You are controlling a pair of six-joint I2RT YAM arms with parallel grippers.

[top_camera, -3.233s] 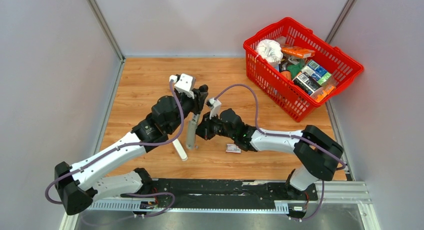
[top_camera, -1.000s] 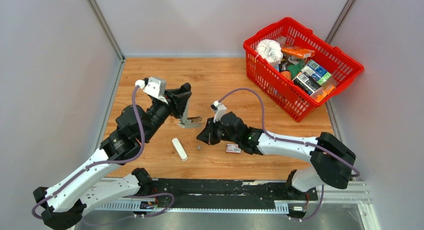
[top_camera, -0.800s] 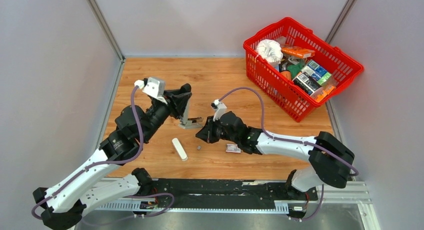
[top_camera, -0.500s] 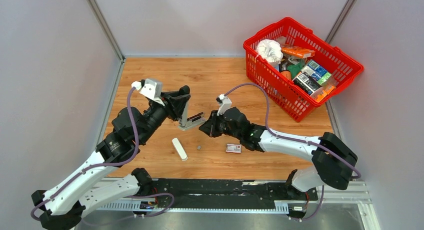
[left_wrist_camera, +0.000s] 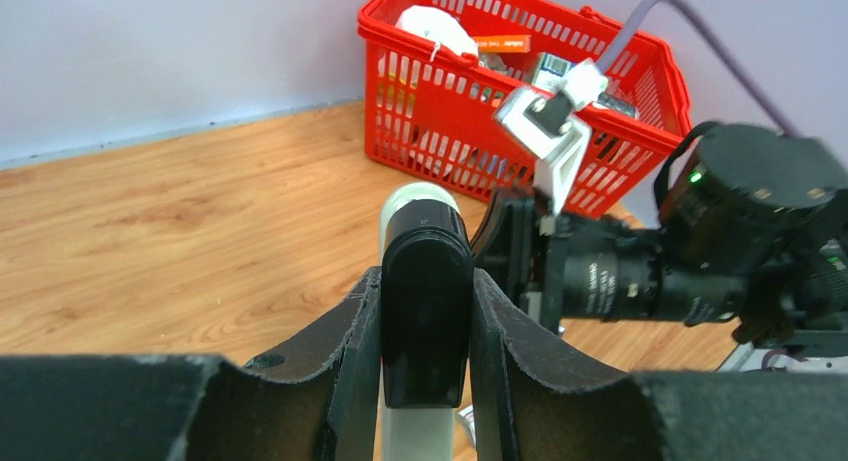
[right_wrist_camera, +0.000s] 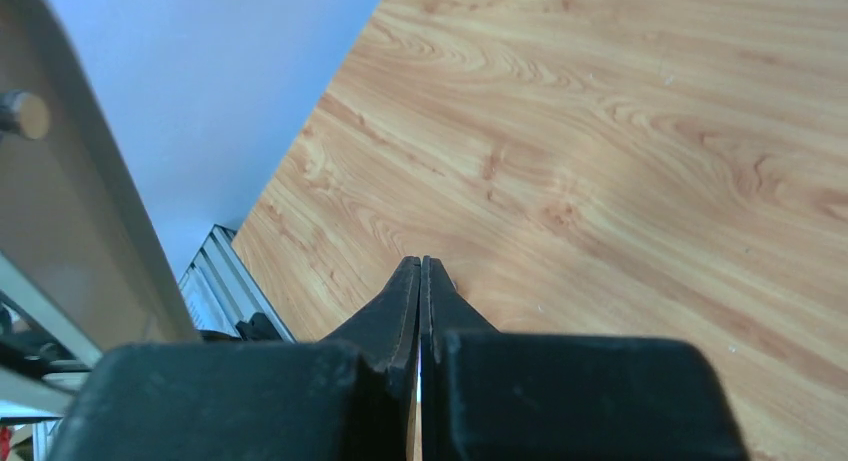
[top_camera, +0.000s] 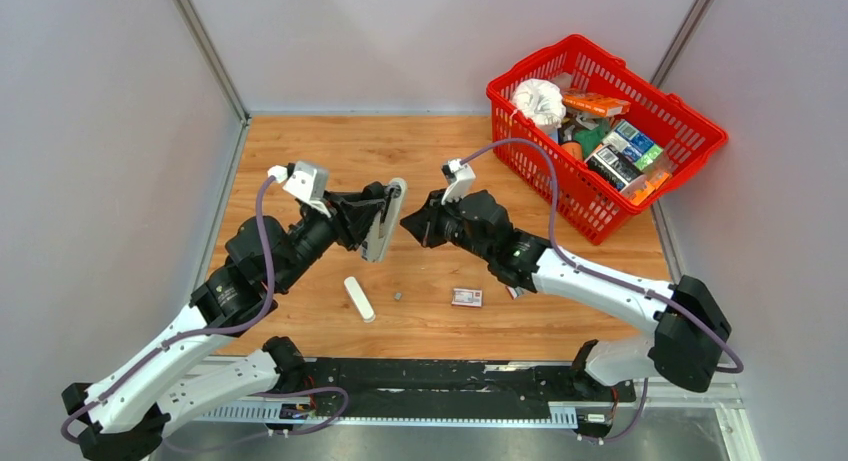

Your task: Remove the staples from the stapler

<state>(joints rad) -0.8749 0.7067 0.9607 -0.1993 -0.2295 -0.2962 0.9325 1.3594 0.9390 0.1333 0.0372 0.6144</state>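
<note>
**Desk:** So where does trouble lie?

**Photographer:** High off the table, the left gripper (top_camera: 368, 219) clamps the stapler (left_wrist_camera: 427, 281), tilted. The right gripper (right_wrist_camera: 420, 281), pinched shut and empty, hovers just beside its upper end. A nudge there could twist it loose. Any staples inside are hidden. A grey speck (top_camera: 397, 295), perhaps staples, lies below.

**Desk:** Room?

**Photographer:** Bare table (top_camera: 300, 151) lies beyond both grippers. The red basket (top_camera: 545, 171) sits well off behind the right gripper.

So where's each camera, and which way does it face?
Top external: above and behind the bases, looking down on the wooden table; both arms show, left gripper clamping the grey-and-black stapler.
Left wrist: faces along its fingers past the stapler toward the right arm and red plastic basket.
Right wrist: looks down past the shut right gripper at bare wood.
Shared: top and left wrist both show stapler and basket.
</note>
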